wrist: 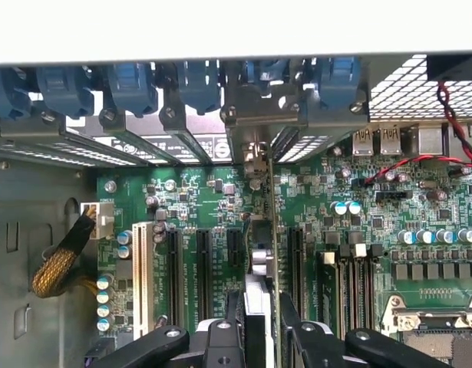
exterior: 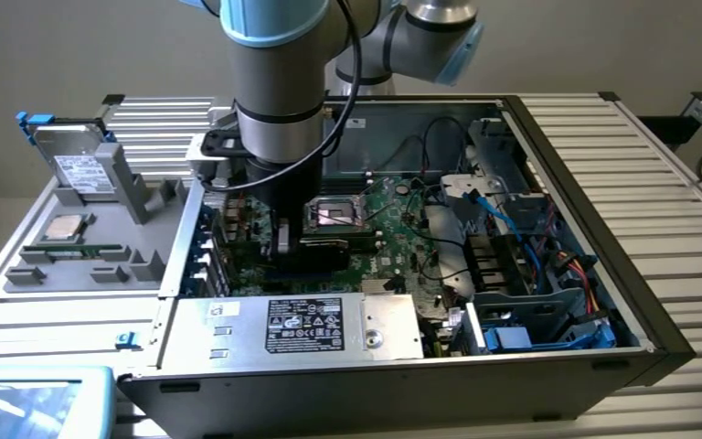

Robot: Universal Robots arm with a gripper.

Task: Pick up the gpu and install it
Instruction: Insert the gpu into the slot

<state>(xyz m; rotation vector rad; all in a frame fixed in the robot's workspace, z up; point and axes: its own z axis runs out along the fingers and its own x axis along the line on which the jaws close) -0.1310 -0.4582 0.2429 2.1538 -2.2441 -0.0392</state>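
The gpu (wrist: 259, 257) appears edge-on in the wrist view, standing upright over the green motherboard (wrist: 189, 199) among the black expansion slots (wrist: 202, 264). Its metal end reaches the rear bracket openings (wrist: 255, 153) of the case. My gripper (wrist: 260, 310) is shut on the card, one black finger on each face. In the exterior view the gripper (exterior: 284, 245) is lowered deep into the open computer case (exterior: 570, 165), at the motherboard's (exterior: 382, 242) side towards the exterior view's left, with the dark gpu (exterior: 303, 267) under it.
Blue slot latches (wrist: 197, 80) line the rear wall. A CPU socket (exterior: 336, 215), cable bundles (exterior: 510, 215) and the power supply (exterior: 314, 325) crowd the case. On the exterior view's left, a grey fixture (exterior: 95, 265) carries a hard drive (exterior: 77, 169), a processor (exterior: 65, 227) and a RAM stick (exterior: 77, 248).
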